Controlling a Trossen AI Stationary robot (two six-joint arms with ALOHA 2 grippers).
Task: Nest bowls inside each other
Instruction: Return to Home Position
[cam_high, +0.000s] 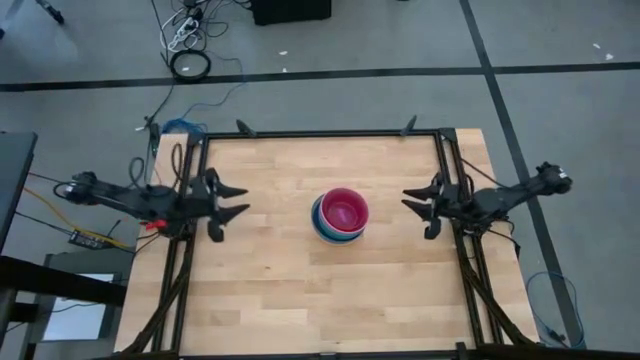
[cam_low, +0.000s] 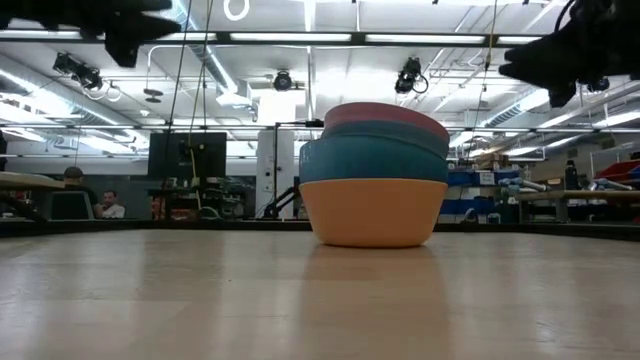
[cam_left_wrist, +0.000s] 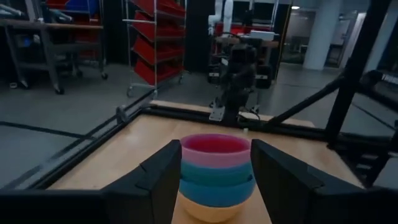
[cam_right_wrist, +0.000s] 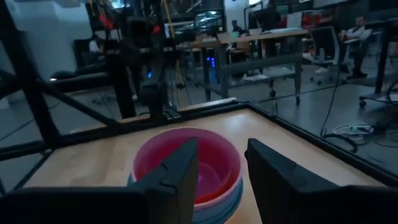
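Logging the left gripper (cam_high: 246, 200) about half open, pinching nothing, hanging over the left side of the table (cam_high: 300, 300) with fingertips aiming across toward the middle. Logging the right gripper (cam_high: 405, 200) about a third open and likewise empty over the right side, aiming back at its mate. Seeing the left arm (cam_high: 130, 195) and right arm (cam_high: 510, 192) lying roughly level, reaching inward from the table's sides, raised clear of the wood and showing in the low view only as dark shapes at the upper corners. Finding the bowls (cam_high: 340, 215) nested in one stack near the table's middle, between the two grippers, apart from both, somewhat nearer the right one. Noting the stack standing upright on its base, mouths opening straight up, axis running vertical; round from overhead, so reading no long axis across the table. Counting bands in the low view: pale orange lowest, blue-green above, pink rim on top. Catching a magenta-red inside from overhead; not managing to tell the innermost bowls apart.
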